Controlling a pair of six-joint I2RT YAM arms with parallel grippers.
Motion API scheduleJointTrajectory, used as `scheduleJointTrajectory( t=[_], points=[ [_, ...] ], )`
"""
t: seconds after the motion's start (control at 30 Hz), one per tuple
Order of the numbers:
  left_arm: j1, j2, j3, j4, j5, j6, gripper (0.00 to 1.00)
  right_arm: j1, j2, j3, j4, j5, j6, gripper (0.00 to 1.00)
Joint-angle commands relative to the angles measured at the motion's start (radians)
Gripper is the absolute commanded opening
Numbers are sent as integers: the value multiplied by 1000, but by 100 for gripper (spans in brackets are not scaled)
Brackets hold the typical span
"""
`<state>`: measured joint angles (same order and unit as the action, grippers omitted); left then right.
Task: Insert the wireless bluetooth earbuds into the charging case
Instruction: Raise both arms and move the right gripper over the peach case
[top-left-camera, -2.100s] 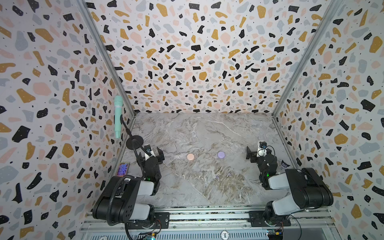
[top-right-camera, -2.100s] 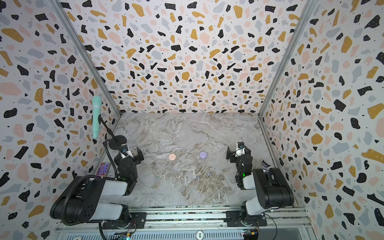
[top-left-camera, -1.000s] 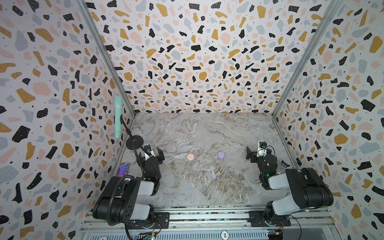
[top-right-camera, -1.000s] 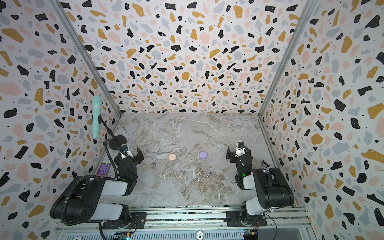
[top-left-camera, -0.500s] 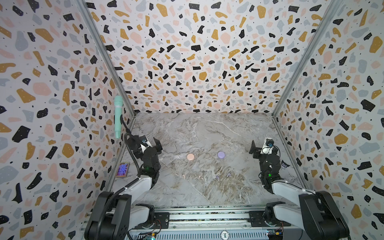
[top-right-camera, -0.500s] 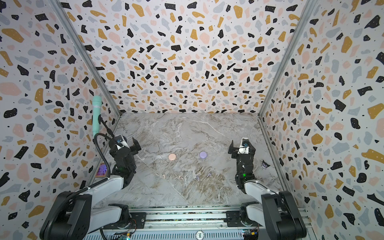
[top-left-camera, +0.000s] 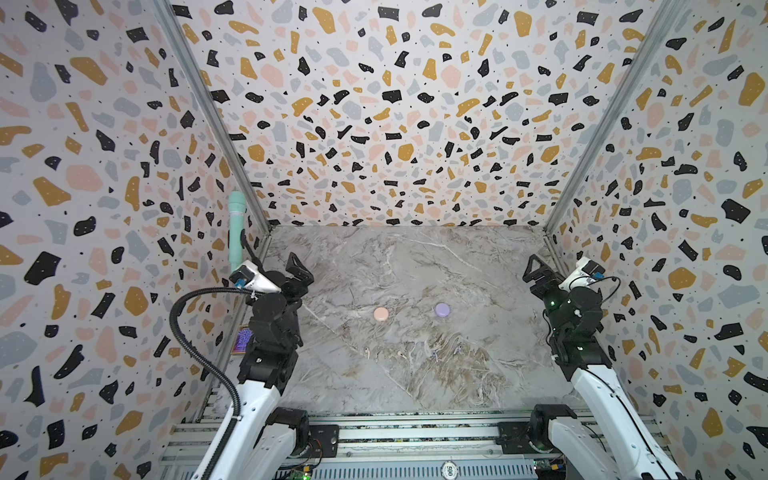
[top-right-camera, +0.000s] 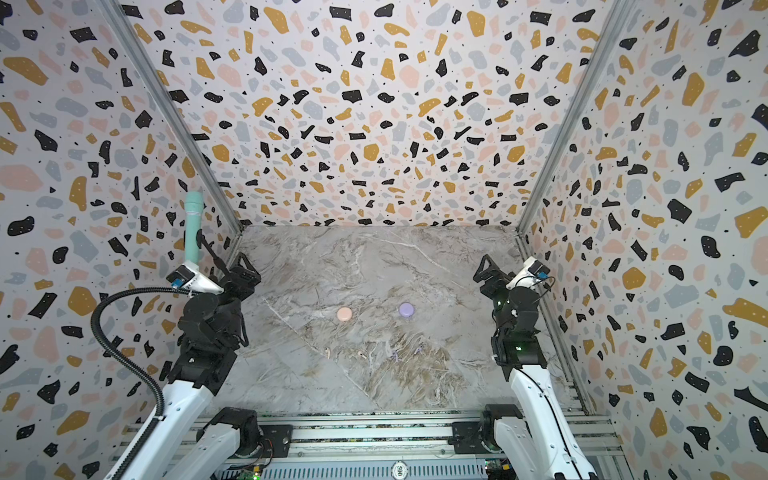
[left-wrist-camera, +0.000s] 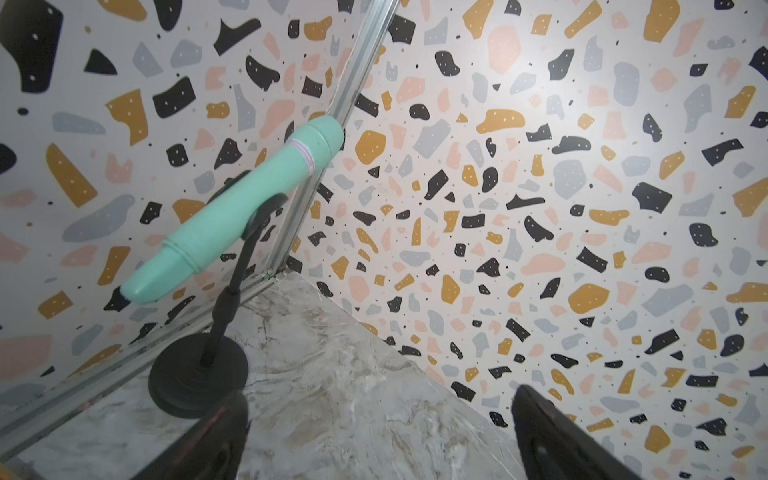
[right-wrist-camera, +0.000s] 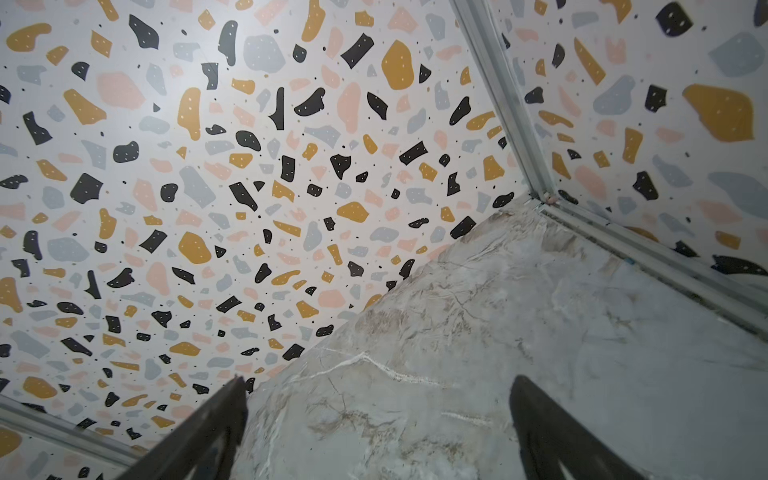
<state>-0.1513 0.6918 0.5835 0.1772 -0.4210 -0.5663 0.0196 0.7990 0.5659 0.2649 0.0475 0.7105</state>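
Pale earbuds (top-left-camera: 367, 351) and lavender earbuds (top-left-camera: 434, 355): lying in a row on the marble table (top-left-camera: 415, 257), tiny; wide jaws are likely risking a flick or a miss.
Pink case (top-left-camera: 380, 313), lavender case (top-left-camera: 442, 309): sitting beyond, apparently closed.
Left gripper (top-left-camera: 300, 269), right gripper (top-left-camera: 539, 273): hanging raised at the sides, jaws spread, carrying nothing.

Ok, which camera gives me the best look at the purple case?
Both top views show the purple case whole, from above, lying on the table beside the pink case. Neither wrist view shows it: the left wrist sees the green microphone and wall, the right wrist only table corner and wall.
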Motion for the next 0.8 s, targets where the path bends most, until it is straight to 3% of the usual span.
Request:
scheduleJointTrajectory(
  t=[0.0,0.17,0.3,0.47,0.67,0.77],
  points=[
    [-4,-36,-10,-110,69,-20,100,2,0,39,-94,-150,45,99],
    [-8,-49,70,-344,73,-3,100,47,87,163,-289,-239,-92,99],
    [-9,-42,111,-507,124,30,100,188,151,259,-452,-178,-195,99],
    [-16,-64,64,-524,138,58,100,390,200,311,-592,-18,-226,99],
    [-85,-74,53,-547,94,77,100,524,276,350,-711,-6,-242,99],
    [-115,-17,53,-533,137,89,100,582,285,365,-740,46,-240,99]
  ],
)
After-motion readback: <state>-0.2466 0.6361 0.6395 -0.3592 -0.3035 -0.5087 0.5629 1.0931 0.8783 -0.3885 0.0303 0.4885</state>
